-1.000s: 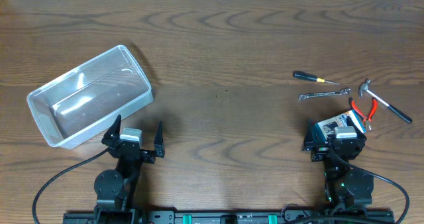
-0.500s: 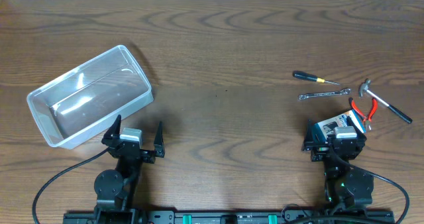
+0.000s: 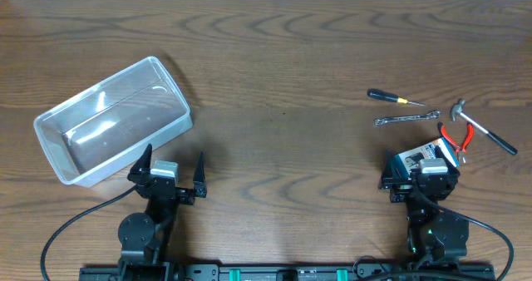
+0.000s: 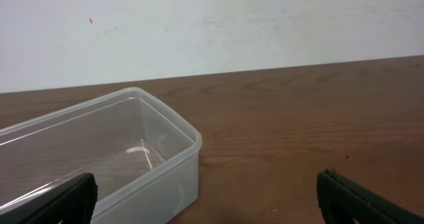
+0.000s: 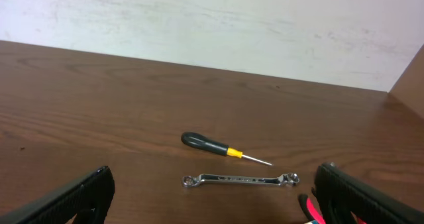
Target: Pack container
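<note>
Robot lab: 2 arms (image 3: 148,227) mounted at a wooden table (image 3: 283,56)

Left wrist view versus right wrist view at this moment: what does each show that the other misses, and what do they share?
Only the left wrist view: the clear container, nothing visible inside. Only the right wrist view: a black-handled screwdriver, a wrench just nearer the camera, and a red sliver of pliers at the bottom edge. Both: the wooden table, a pale wall behind, and each arm's own fingers, left fingers and right fingers, spread wide, holding nothing.
</note>
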